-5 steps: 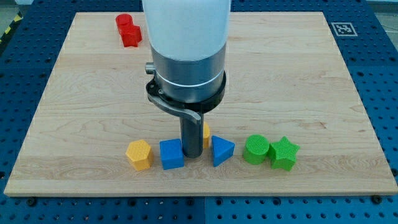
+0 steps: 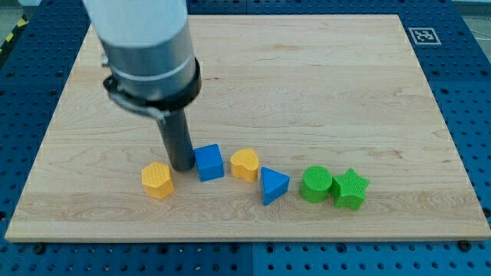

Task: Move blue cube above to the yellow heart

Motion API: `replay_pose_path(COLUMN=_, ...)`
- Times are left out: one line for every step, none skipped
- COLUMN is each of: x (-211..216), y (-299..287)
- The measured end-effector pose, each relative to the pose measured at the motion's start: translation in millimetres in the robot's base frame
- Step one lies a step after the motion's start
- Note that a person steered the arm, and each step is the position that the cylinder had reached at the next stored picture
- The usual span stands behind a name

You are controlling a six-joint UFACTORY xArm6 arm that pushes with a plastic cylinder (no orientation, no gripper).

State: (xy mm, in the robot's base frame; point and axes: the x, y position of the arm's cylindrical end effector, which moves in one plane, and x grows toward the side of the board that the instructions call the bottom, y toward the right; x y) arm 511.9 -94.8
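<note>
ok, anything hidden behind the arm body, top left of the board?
The arm body covers the board's top-left area, so nothing behind it can be seen. Below it my tip sits against the left side of the blue cube.

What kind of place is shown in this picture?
Probably a robotics lab bench. A wooden board lies on a blue perforated table, with a printed marker tag in one corner. My tip stands just left of the blue cube, among small coloured blocks.
</note>
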Motion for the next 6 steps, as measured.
replay_pose_path(x=-19.0, y=-1.6)
replay_pose_path(x=8.2, y=-1.6)
replay_pose_path(x=35.9, y=2.1)
replay_pose_path(x=39.6, y=39.8)
replay_pose_path(x=15.7, y=65.0)
replay_pose_path(x=-27.7, y=65.0)
